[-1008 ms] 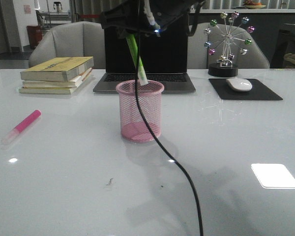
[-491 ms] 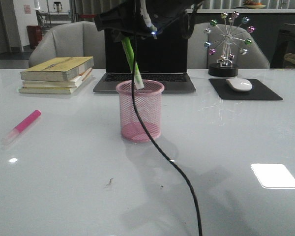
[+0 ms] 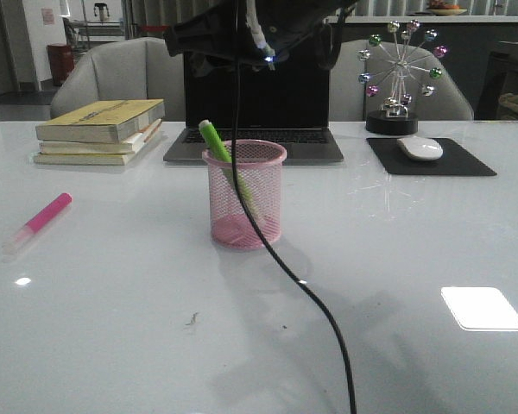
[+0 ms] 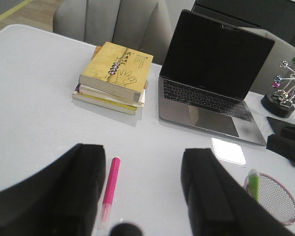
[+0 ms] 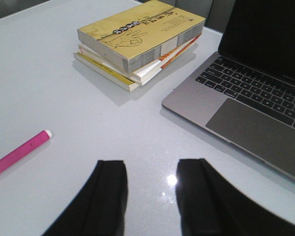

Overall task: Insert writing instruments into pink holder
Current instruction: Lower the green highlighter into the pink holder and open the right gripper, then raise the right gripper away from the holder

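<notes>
The green marker point(image 3: 214, 138) stands inside the pink holder point(image 3: 268, 198), leaning left with its green end above the rim; it also shows in the left wrist view as the green marker point(image 4: 254, 182) in the pink holder point(image 4: 278, 201). My right gripper point(image 3: 224, 47) hangs above the cup, apart from the marker. In its own view the right gripper point(image 5: 151, 167) is open and empty. The pink marker point(image 3: 39, 220) lies flat at the table's left. My left gripper point(image 4: 143, 152) is open high over the pink marker point(image 4: 109, 189), which lies near its left finger. The pink marker point(image 5: 17, 155) also shows in the right wrist view.
A stack of books point(image 3: 99, 129) sits at the back left, an open laptop point(image 3: 255, 142) behind the cup. A mouse point(image 3: 420, 148) on a black pad and a ferris-wheel ornament point(image 3: 401, 78) stand at the back right. A black cable point(image 3: 276, 259) hangs across the front view.
The green marker left the right gripper and dropped into the pink holder, tipping to lean left. The right gripper stays above the cup, now empty.
</notes>
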Controlling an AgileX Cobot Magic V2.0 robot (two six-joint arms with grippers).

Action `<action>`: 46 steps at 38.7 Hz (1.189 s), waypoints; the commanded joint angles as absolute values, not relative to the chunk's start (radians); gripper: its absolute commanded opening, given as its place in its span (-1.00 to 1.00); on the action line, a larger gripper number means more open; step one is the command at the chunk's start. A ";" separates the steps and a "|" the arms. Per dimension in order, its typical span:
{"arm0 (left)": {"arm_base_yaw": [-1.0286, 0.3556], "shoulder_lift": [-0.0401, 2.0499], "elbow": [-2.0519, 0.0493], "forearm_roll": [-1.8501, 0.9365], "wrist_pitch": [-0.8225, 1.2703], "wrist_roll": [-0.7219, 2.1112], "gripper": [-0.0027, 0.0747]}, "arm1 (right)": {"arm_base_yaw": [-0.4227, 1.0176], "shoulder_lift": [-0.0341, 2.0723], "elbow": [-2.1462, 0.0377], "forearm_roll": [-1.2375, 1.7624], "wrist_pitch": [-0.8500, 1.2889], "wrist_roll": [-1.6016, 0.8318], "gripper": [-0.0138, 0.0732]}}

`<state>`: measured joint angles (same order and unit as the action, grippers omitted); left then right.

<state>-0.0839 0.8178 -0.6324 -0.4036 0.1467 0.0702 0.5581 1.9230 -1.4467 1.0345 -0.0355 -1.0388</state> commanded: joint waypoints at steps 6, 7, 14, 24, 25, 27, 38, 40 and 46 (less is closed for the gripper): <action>-0.089 0.814 -0.671 -0.414 0.058 0.069 0.17 | 0.555 1.834 -1.474 0.983 -0.091 -1.107 0.18; -0.089 0.814 -0.671 -0.414 0.058 0.069 0.17 | 0.555 1.823 -1.474 0.983 -0.092 -1.107 0.18; -0.089 0.814 -0.671 -0.414 0.058 0.069 0.17 | 0.552 1.727 -1.472 0.986 -0.101 -1.107 0.14; -0.089 0.814 -0.671 -0.414 0.058 0.069 0.17 | 0.539 1.501 -1.302 0.991 -0.174 -1.130 0.13; -0.089 0.814 -0.671 -0.414 0.058 0.069 0.17 | 0.537 1.475 -1.272 0.997 -0.174 -1.130 0.13; -0.089 0.814 -0.671 -0.414 0.058 0.069 0.17 | 0.523 1.399 -1.198 1.015 -0.175 -1.130 0.13; -0.089 0.814 -0.671 -0.328 0.058 0.069 0.17 | 0.333 0.979 -0.842 1.078 -0.147 -1.172 0.09; -0.089 0.814 -0.671 -0.316 0.058 0.069 0.17 | 0.270 0.909 -0.804 1.096 -0.124 -1.174 0.07; -0.089 0.814 -0.671 -0.299 0.058 0.069 0.17 | 0.051 0.773 -0.713 1.121 0.014 -1.174 0.04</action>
